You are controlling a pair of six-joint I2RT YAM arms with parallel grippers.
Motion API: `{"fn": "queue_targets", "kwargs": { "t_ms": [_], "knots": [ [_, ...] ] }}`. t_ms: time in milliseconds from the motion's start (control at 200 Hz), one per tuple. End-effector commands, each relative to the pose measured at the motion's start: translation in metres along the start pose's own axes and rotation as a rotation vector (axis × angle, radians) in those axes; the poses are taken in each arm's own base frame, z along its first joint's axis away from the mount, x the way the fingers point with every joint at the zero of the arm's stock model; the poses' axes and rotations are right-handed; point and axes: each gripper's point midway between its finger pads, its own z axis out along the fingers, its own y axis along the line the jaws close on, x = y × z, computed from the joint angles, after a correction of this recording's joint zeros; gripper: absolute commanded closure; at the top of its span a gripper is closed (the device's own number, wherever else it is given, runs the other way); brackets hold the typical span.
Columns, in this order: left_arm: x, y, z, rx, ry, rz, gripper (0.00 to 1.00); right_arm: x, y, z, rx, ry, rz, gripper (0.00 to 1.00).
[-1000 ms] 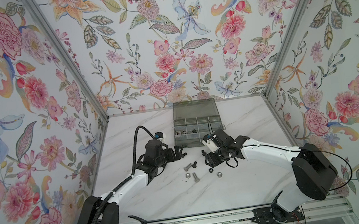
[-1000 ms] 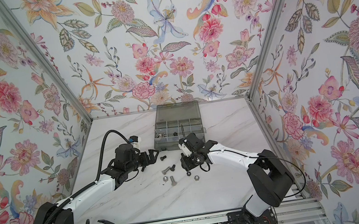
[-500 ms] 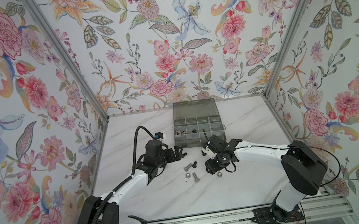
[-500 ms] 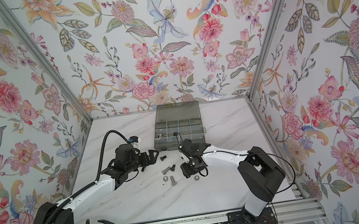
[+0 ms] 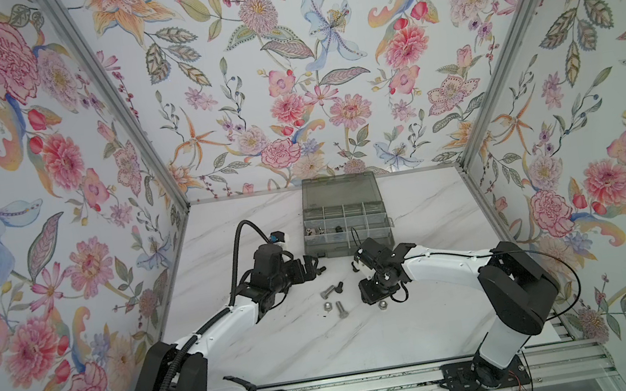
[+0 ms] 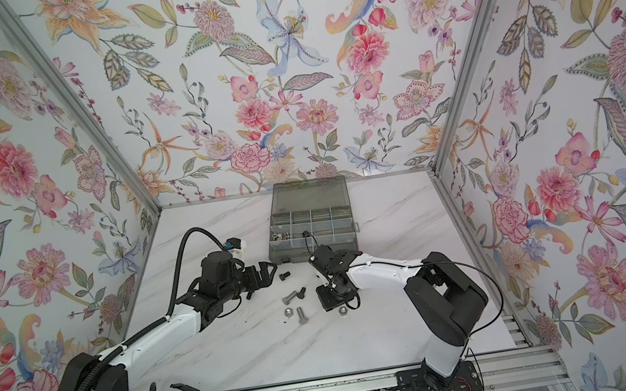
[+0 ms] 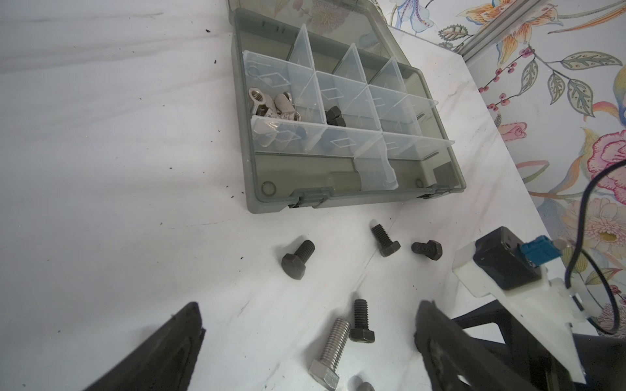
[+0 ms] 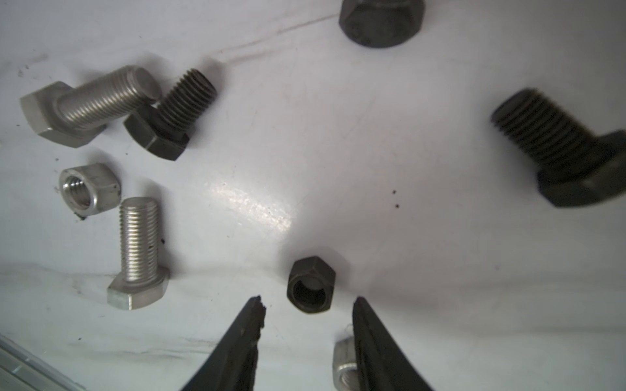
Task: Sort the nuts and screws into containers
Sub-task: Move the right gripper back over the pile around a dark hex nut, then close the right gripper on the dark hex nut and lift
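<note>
**Top views.** We log the right claw point(image 5: 374, 301) pointing down at the counter point(image 5: 283, 348), among loose hardware in front of the organizer box point(image 5: 346, 244). The left claw point(image 5: 310, 266) hovers to the side, so we judge the right arm nearer. The right claw hides its target here.

**Left wrist.** Left claw released, jaws wide; a silver screw point(image 7: 330, 348) lies between them.

**Right wrist.** Black nut point(image 8: 311, 286) on the counter, bore toward the camera, centred just ahead of the tips. Right claw released, untouching.

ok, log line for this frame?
right end effector: open, flanking black hex nut | left end effector: open, empty | organizer box: lid open
</note>
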Motion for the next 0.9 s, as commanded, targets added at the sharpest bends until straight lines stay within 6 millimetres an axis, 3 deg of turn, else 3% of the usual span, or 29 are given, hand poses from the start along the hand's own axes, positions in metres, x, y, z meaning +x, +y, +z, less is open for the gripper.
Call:
{"fn": "queue_targets", "kwargs": {
  "t_ms": [0,896],
  "knots": [
    [-0.01,0.0,-0.005,-0.002,-0.025,0.008,0.01,-0.001,0.002,0.001,0.007,0.012,0.008,0.55],
    [-0.009,0.0,-0.003,0.004,-0.025,0.005,0.01,-0.001,0.001,0.013,0.038,0.041,0.0,0.62]
  ]
}}
